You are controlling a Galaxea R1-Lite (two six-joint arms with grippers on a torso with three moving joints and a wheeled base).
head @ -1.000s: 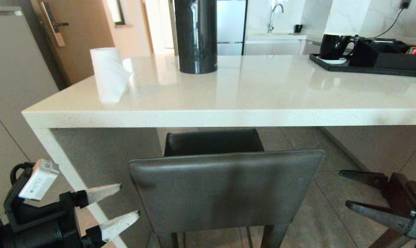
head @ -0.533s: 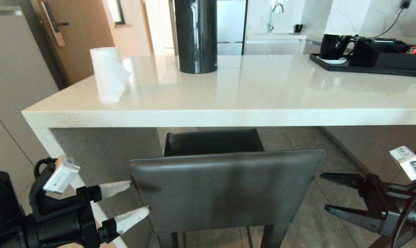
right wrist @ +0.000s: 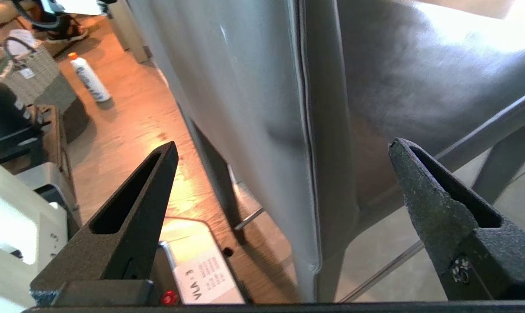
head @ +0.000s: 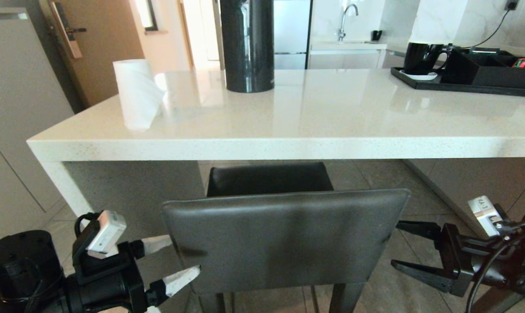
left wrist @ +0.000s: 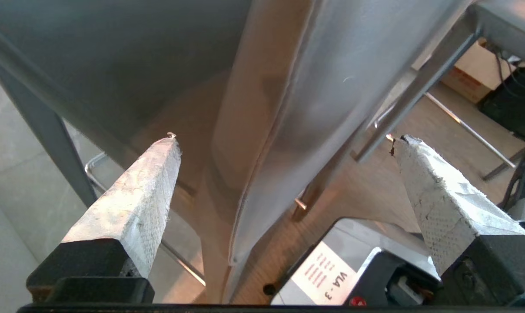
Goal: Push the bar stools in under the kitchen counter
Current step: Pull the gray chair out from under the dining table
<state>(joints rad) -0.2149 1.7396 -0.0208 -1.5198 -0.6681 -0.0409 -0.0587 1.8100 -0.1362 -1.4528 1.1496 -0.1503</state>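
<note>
One bar stool stands in front of me. Its dark grey backrest [head: 284, 239] faces me and its seat [head: 269, 178] reaches partly under the white kitchen counter [head: 288, 148]. My left gripper [head: 184, 256] is open at the backrest's left edge, one white finger behind it and one in front. In the left wrist view the left gripper [left wrist: 286, 138] frames that edge [left wrist: 262, 130]. My right gripper [head: 395, 243] is open at the backrest's right edge. In the right wrist view the right gripper [right wrist: 283, 143] has that edge's seam [right wrist: 323, 130] lined up between its black fingers.
The counter's white side leg [head: 67, 182] stands behind my left arm. A paper roll [head: 136, 93], a tall black cylinder [head: 247, 43] and a black tray [head: 462, 87] sit on the counter. A bottle [right wrist: 88, 78] and a basket [right wrist: 28, 74] are on the wooden floor.
Both grippers have moved inward and lower towards the backrest's side edges. The left fingers now straddle the left edge. The stool has not moved.
</note>
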